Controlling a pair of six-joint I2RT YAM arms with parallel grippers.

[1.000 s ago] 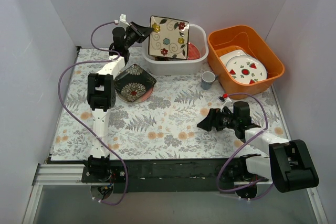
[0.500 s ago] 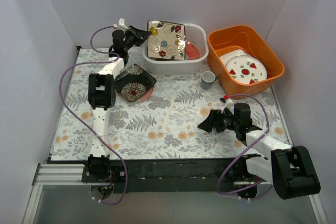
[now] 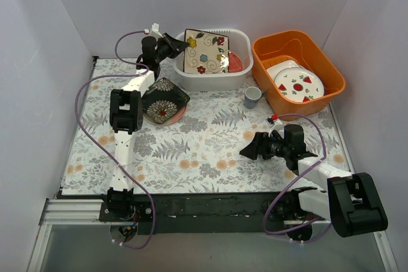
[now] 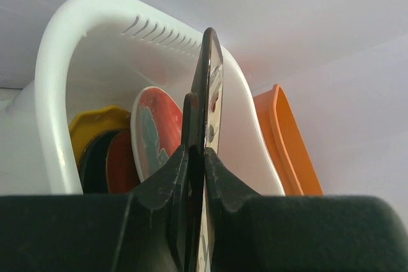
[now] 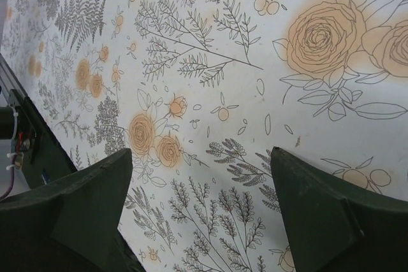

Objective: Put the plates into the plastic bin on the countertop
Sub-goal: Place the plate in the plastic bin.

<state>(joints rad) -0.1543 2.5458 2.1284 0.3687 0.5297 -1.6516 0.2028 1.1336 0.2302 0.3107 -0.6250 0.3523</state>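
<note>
Plate held: the cream floral square plate (image 3: 207,51) is standing almost on edge within the outline of the plastic bin (image 3: 210,78), its patterned face showing to the overhead camera. Whether it is touching anything below cannot be told.
Left gripper: the left gripper (image 3: 182,46) is pinching that plate's left edge. Its jaws are standing narrow, with the fingers (image 4: 223,179) pressing on both faces of the plate, which the wrist view is showing edge-on.
Bin contents: a yellow plate (image 4: 95,122), a dark brown plate (image 4: 94,165) and a red plate (image 4: 122,164) are lying low inside. A round plate with a red and teal face (image 4: 153,132) is leaning upright just beside the held one.
Bin place: the bin is sitting at the far edge of the countertop (image 3: 210,138), just beside the orange tub (image 3: 299,106).
Plates outside: the black white-flowered square plate (image 3: 164,95) is lying tilted on a pink round plate (image 3: 177,117), near the bin's front left corner.
Right gripper: the right gripper (image 3: 247,151) is hovering low over the near right of the countertop, jaws gaping wide and holding nothing.
Other things: a small cup (image 3: 252,97) is standing between bin and tub. White plates with red fruit marks (image 3: 296,84) are lying in the tub.
</note>
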